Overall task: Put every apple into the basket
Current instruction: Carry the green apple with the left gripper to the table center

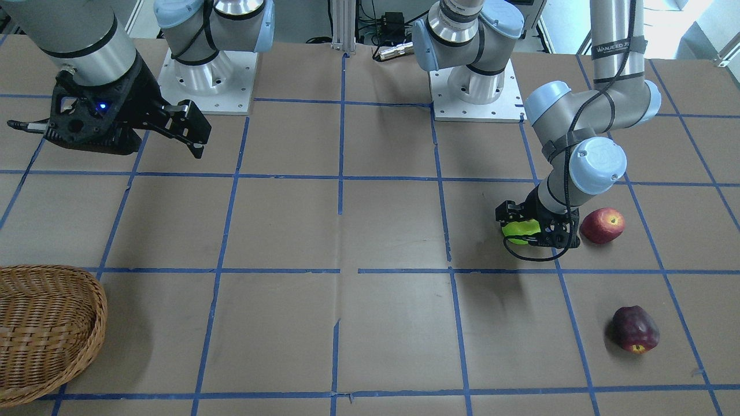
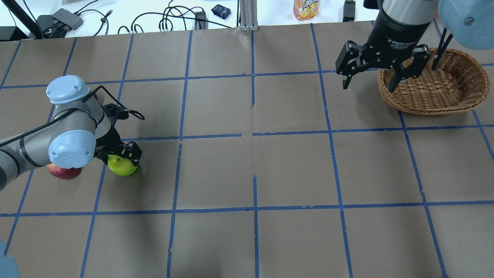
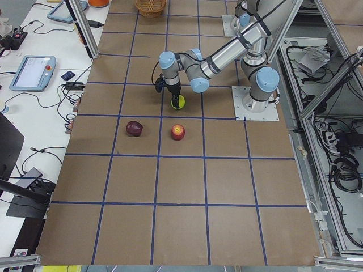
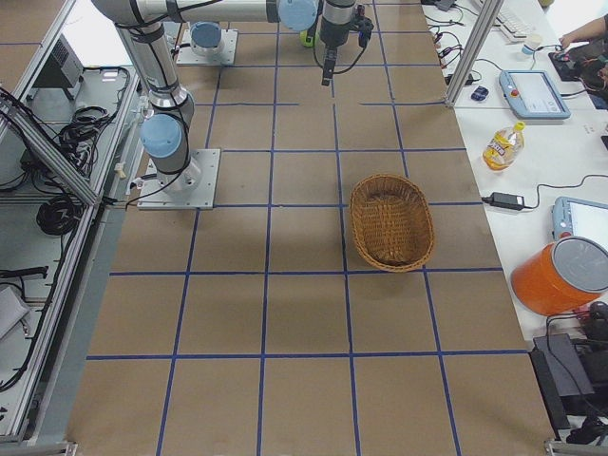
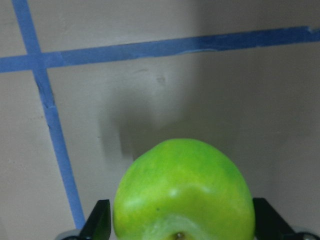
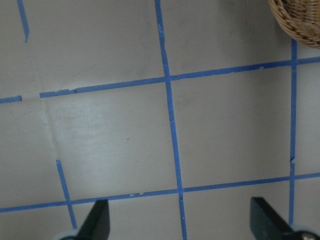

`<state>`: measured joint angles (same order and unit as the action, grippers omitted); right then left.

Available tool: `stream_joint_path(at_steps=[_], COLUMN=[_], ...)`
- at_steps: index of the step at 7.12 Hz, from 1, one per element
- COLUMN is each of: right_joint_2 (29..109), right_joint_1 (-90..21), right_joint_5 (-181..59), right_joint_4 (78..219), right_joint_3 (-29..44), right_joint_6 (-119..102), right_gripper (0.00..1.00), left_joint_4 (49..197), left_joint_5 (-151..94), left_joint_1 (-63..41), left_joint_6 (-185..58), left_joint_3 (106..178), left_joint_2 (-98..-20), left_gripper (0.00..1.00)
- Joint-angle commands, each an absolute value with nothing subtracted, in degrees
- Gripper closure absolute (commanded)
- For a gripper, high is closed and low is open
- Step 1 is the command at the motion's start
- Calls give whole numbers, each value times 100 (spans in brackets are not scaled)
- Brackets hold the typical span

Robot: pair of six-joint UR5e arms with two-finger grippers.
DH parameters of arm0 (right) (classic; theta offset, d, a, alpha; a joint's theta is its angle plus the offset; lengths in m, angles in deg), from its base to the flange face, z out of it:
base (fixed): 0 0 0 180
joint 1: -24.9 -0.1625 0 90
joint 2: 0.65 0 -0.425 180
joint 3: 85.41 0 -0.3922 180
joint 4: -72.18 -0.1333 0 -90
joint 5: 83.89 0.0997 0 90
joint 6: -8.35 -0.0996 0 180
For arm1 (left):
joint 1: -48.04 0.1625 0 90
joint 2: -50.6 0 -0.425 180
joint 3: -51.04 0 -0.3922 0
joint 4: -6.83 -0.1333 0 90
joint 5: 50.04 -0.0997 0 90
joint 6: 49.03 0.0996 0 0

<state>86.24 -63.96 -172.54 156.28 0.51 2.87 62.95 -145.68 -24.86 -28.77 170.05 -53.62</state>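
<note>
The lime green apple (image 1: 516,230) (image 2: 122,166) rests on the table. My left gripper (image 2: 124,160) is down over it, open, with one finger on each side, and the apple fills the gap in the left wrist view (image 5: 182,192). The red apple (image 1: 602,225) (image 2: 63,172) lies just beside that arm's wrist. The maroon apple (image 1: 635,329) (image 3: 134,128) lies farther out. The wicker basket (image 2: 436,110) (image 1: 98,312) stands empty at the table's other end. My right gripper (image 2: 369,83) (image 6: 180,225) hangs open and empty above the table beside the basket's rim.
Blue tape lines grid the brown table cover. The arm bases (image 1: 205,81) stand on plates at the robot's edge. Cables, a bottle (image 2: 306,8) and tablets lie on the white bench beyond the far edge.
</note>
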Motion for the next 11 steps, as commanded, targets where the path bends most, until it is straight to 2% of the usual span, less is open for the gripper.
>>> stream_joint_path(at_steps=[1, 3, 4, 6, 9, 11], right_joint_2=[8628, 8654, 8654, 8663, 8654, 8671], right_joint_1=[-6396, -6396, -6396, -6396, -6396, -6396], right_joint_5=[-17257, -17266, -17266, -17266, -17266, -17257], right_joint_4=[15629, 15629, 15629, 15629, 15629, 15629], right_joint_3=[55, 116, 143, 143, 152, 152], right_joint_6=[290, 281, 290, 290, 290, 290], right_gripper=[0, 0, 0, 0, 0, 0], left_joint_4=[6273, 6500, 6684, 6712, 6624, 6171], left_joint_5=[-14514, -13699, -13696, -13670, -13653, -13714], left_joint_1=[-2455, -2857, -3477, -4551, -5853, -6260], left_joint_6=[-2951, -4298, -5124, -6699, -7474, -7759], left_joint_3=[16934, 16497, 16155, 15504, 14774, 14640], left_joint_2=[-5356, -5294, -5337, -5635, -6285, -6768], left_gripper=[68, 71, 71, 72, 72, 72])
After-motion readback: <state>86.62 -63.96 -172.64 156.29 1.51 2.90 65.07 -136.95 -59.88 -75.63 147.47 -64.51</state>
